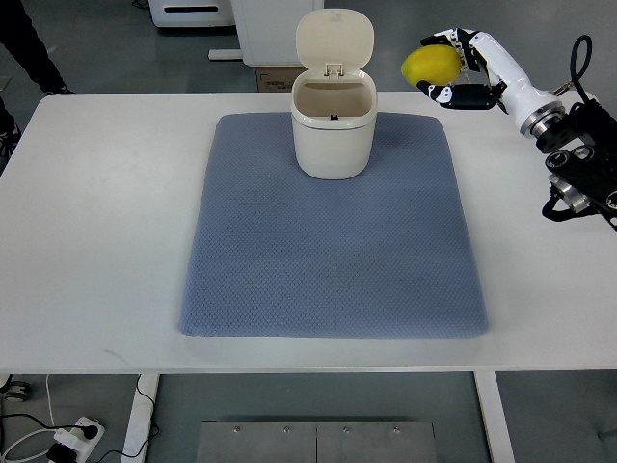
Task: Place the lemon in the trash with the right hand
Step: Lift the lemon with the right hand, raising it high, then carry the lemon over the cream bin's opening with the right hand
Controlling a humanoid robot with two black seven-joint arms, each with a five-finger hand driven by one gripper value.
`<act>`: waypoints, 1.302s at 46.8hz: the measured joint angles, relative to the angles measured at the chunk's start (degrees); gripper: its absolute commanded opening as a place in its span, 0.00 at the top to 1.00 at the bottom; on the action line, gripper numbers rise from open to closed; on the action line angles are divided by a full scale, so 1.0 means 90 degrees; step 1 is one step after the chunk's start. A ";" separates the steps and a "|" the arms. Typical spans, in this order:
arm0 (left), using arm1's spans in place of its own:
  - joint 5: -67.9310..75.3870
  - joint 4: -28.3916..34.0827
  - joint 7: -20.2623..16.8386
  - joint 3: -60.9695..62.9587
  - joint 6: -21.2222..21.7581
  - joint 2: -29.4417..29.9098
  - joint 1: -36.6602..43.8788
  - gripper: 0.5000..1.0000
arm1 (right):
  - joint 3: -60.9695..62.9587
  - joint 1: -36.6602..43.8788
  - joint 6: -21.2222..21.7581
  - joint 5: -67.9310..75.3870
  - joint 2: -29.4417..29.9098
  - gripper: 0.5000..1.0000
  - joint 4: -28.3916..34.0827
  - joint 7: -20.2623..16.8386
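Lemon (432, 65) gripped in the fingers (453, 95) of the right hand (469, 69), held up to the right of the open bin (333, 130), clear of its rim. Best carried left until squarely over the opening, then lowered before letting go; mind the raised lid (335, 40).

We saw a counter (106, 241) with a smooth, matt white top. On it lay a grey-blue mat (328, 260) that looked like woven or foam cloth, its surface finely dimpled and dull. The cream trash bin (333, 135) appeared to be plastic, smooth with a soft sheen, lid included. The lemon (431, 65) had a bright, slightly glossy skin. The right robot hand (461, 69) showed glossy white shells with black joints, and dark metal-looking parts at the wrist.
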 measured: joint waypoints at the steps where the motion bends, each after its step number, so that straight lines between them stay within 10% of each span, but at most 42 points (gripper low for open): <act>1: 0.0000 0.0000 0.0000 0.0000 0.0000 0.0000 -0.0001 0.00 | -0.0042 0.0046 0.0000 0.0000 0.0003 1.00 0.0000 -0.0019; 61: 0.0001 0.0000 0.0000 0.0000 0.0000 0.0000 -0.0002 0.00 | -0.1977 0.1360 -0.0410 -0.0019 0.1336 1.00 -0.0605 -0.0422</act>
